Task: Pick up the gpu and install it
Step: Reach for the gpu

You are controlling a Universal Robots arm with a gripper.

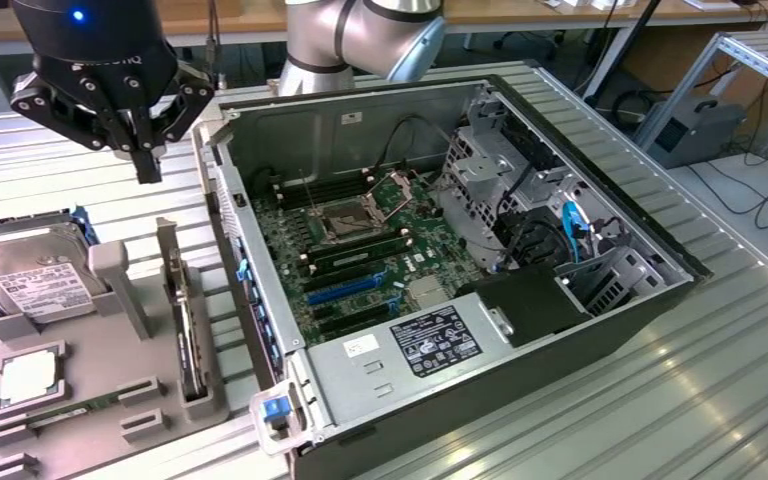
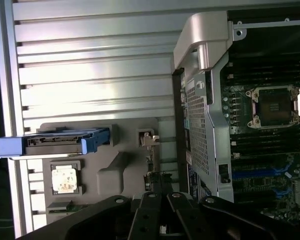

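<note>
1. The gpu [image 1: 187,320] stands on edge in the grey holder [image 1: 117,350], along its side nearest the computer case [image 1: 531,380].
2. Beyond it the gripper [image 1: 148,172] hovers over the holder's far edge — fingers clenched, empty.
3. Lowered so, they could strike the gpu's top edge — not straddle it.

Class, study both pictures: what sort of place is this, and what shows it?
Probably a robotics lab for computer assembly: a robot arm, an open computer case on a slatted metal table, and a grey tray holding parts.
</note>
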